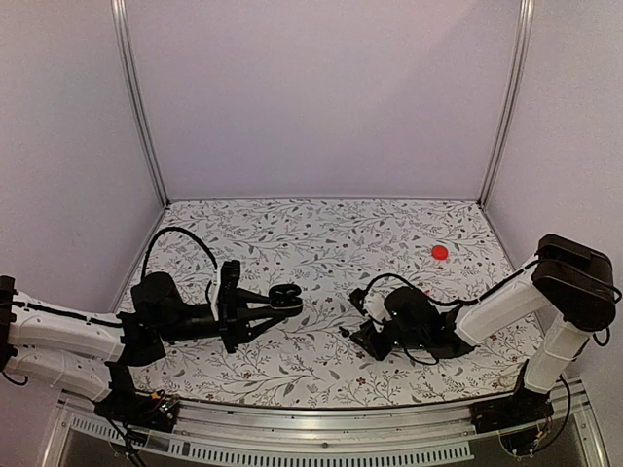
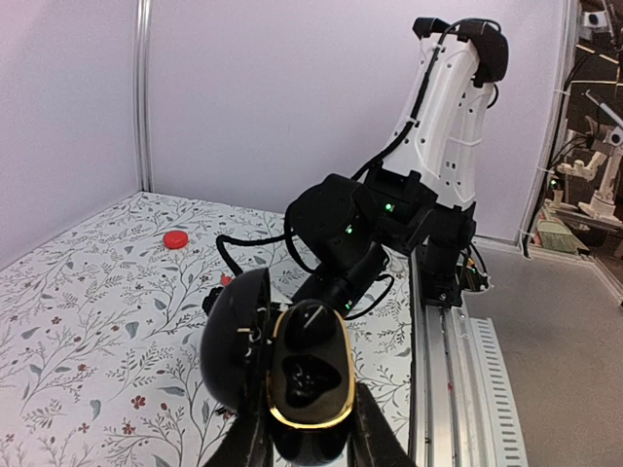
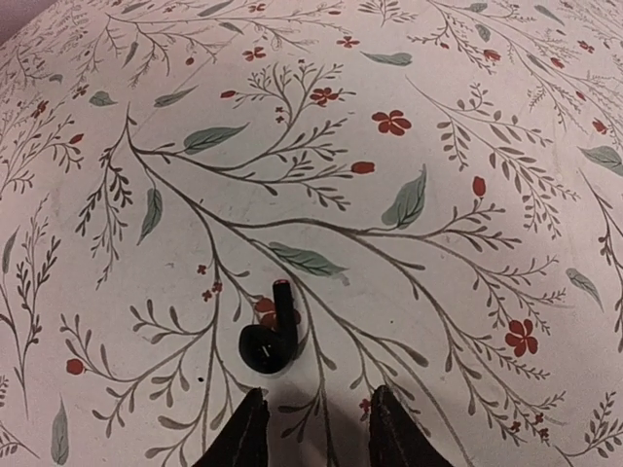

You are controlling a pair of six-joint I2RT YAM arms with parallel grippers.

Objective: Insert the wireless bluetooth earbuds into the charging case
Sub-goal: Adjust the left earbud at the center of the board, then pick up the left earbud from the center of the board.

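Note:
My left gripper (image 1: 280, 306) is shut on the open black charging case (image 1: 286, 297) and holds it above the table. In the left wrist view the case (image 2: 310, 389) has a gold rim and its lid (image 2: 234, 336) is swung open to the left. Its upper well looks filled by a glossy black shape and its lower well is empty. A black earbud (image 3: 268, 341) with a short stem lies on the floral table just ahead and left of my right gripper (image 3: 316, 409). That gripper is open and empty, low over the table. The earbud shows in the top view (image 1: 344, 331) too.
A small red disc (image 1: 440, 252) lies at the back right of the floral table (image 1: 321, 243) and also shows in the left wrist view (image 2: 175, 238). The right arm (image 2: 370, 233) sits just beyond the held case. White walls enclose three sides; a metal rail (image 1: 321, 423) runs along the near edge.

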